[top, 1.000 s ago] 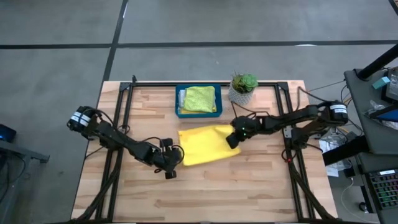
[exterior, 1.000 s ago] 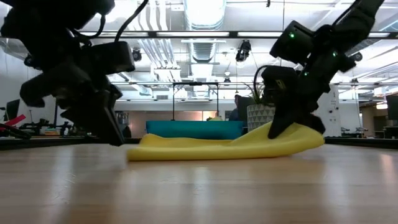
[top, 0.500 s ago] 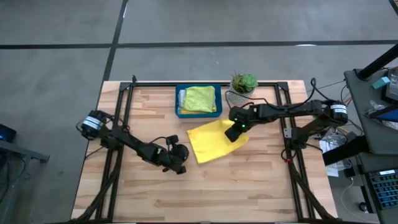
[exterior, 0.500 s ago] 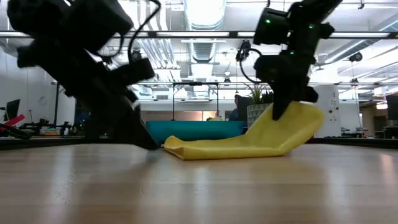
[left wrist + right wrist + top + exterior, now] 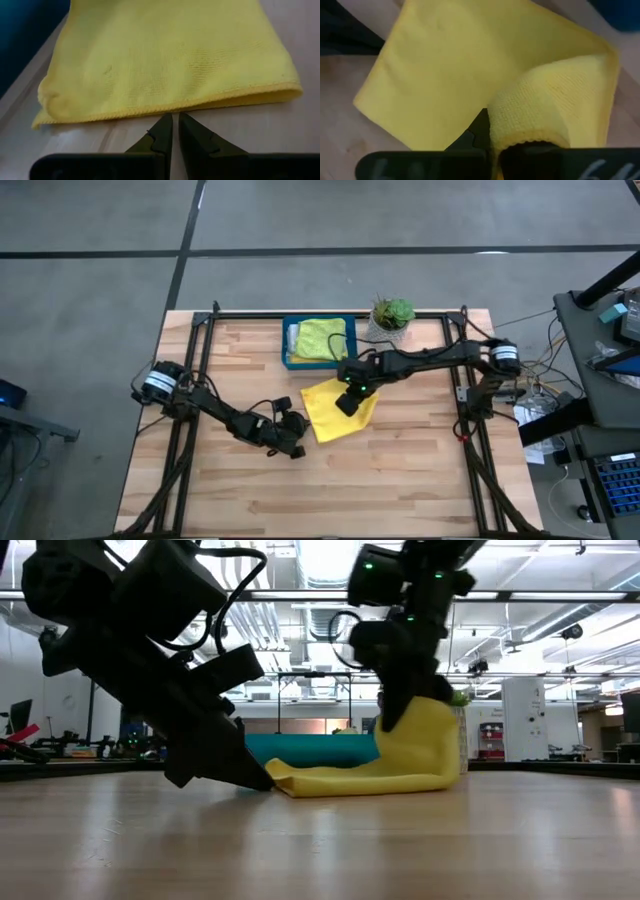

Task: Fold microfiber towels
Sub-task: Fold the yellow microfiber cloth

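Observation:
A yellow microfiber towel (image 5: 325, 420) lies on the wooden table, in front of the teal tray. My right gripper (image 5: 347, 402) is over it, shut on its raised right-hand part. That part stands up as a hump (image 5: 425, 740), while the rest lies flat (image 5: 330, 780). My left gripper (image 5: 297, 449) is shut and low on the table. Its fingertips (image 5: 175, 120) stand right at the towel's near left hem (image 5: 150, 109). A lime green towel (image 5: 322, 338) lies in the tray. My right gripper pinches the yellow towel's lifted right-hand edge (image 5: 530, 125) between its two fingers, coming steeply from above. The cloth bulges in a rounded fold over one finger. That held part is clear of the table and the rest of the towel lies flat. My left gripper's shut tips point slanting down at the towel's hem; I cannot tell whether they touch it.
The teal tray (image 5: 291, 350) stands at the back middle of the table. A small potted plant (image 5: 390, 320) is to its right. Black frame rails run along the table's left and right sides. Bare wood lies toward the near edge.
My right gripper has risen and gone toward the table's left edge with the towel's right-hand edge. That edge is lifted and rolled over the flat part, so the towel looks shorter from above. My left gripper has sunk and tipped down, moving right to the towel's near left hem.

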`<state>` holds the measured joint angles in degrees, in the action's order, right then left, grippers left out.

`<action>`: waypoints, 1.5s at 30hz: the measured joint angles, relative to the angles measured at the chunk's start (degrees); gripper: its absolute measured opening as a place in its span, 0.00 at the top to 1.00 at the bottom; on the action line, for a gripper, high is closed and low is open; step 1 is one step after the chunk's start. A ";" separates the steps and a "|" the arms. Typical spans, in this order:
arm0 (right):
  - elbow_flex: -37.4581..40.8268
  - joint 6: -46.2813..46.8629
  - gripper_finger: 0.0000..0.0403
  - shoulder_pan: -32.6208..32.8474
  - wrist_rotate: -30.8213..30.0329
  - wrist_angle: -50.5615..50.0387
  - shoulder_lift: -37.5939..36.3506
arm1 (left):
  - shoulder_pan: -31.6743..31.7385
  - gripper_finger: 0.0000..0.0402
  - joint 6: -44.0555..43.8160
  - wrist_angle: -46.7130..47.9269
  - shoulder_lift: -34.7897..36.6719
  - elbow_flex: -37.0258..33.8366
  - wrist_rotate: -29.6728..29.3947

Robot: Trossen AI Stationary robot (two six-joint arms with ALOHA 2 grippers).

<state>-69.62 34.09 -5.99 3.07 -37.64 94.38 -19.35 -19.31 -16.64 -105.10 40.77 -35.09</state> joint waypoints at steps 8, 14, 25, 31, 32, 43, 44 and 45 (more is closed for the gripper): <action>-7.78 -1.15 0.97 2.02 0.44 -1.44 7.08 | 0.15 0.95 0.66 -0.95 -0.04 -0.11 0.09; -10.45 -1.16 0.97 3.24 0.46 -0.54 9.48 | 0.22 0.95 0.68 -0.97 -0.04 -0.11 0.12; -10.13 -0.93 0.97 4.01 0.15 5.73 10.11 | 0.22 0.95 0.70 -1.19 -0.09 -0.15 -0.27; -9.65 -0.82 0.92 4.35 -1.66 6.89 10.11 | 0.22 0.95 0.70 -1.32 -0.11 -0.15 -0.41; -9.56 -0.82 0.90 4.37 -1.70 6.92 10.11 | 0.22 0.95 0.70 -1.32 -0.11 -0.15 -0.42; -9.36 -1.12 0.60 6.38 1.75 15.49 11.62 | 0.22 0.95 0.70 -1.41 -0.11 -0.15 -0.49; -9.36 -1.12 0.58 6.53 1.99 15.81 12.07 | 0.22 0.95 0.71 -1.42 -0.11 -0.15 -0.50; -9.36 -1.12 0.57 6.59 1.97 16.16 12.48 | 0.22 0.95 0.72 -1.46 -0.11 -0.15 -0.50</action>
<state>-78.98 32.97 0.60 5.04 -21.48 106.86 -19.14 -18.59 -18.09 -105.21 40.62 -35.59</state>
